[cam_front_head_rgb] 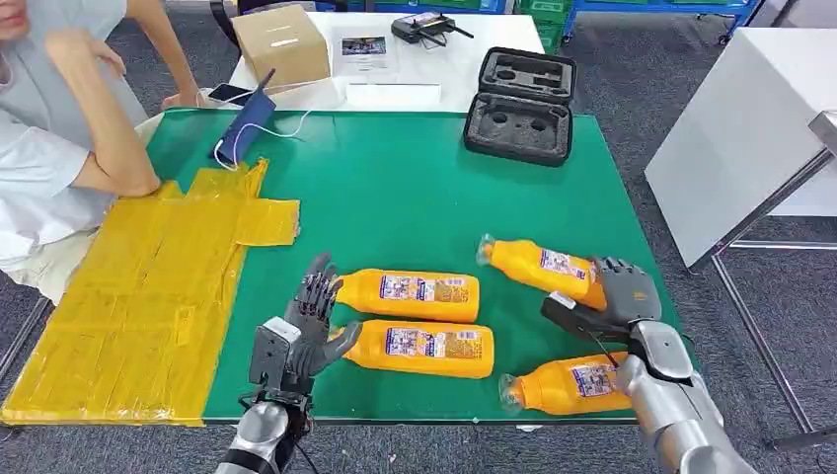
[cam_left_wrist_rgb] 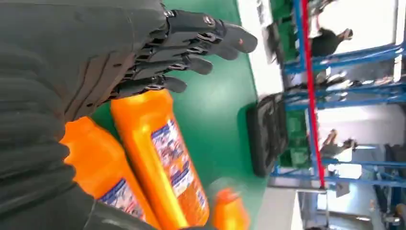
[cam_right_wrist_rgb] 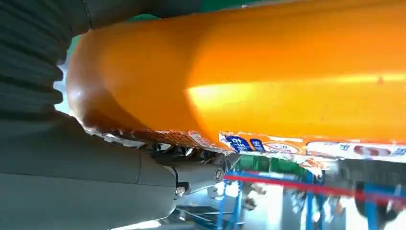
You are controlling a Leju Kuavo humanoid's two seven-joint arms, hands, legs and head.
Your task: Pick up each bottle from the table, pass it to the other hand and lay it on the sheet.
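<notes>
Four orange bottles are seen lying on the green table (cam_front_head_rgb: 415, 197), none yet on the yellow sheet (cam_front_head_rgb: 138, 306). The far right bottle (cam_front_head_rgb: 543, 267) is gripped at its base end by the right hand (cam_front_head_rgb: 617, 293); in the right wrist view its body is seen pressed against the palm, though it cannot be told whether it has been lifted clear of the table. The left hand (cam_front_head_rgb: 311, 321) is held open with nothing in it, fingers spread, just beside the upper middle bottle (cam_front_head_rgb: 410, 294) and the lower middle bottle (cam_front_head_rgb: 419, 348). A slip is judged the main risk, since the smooth bottle is held near one end and could tilt or swing. The near right bottle (cam_front_head_rgb: 568, 385), lying close under the right forearm, could be knocked off the table edge. The middle bottles could be nudged by the open left hand at the handover
</notes>
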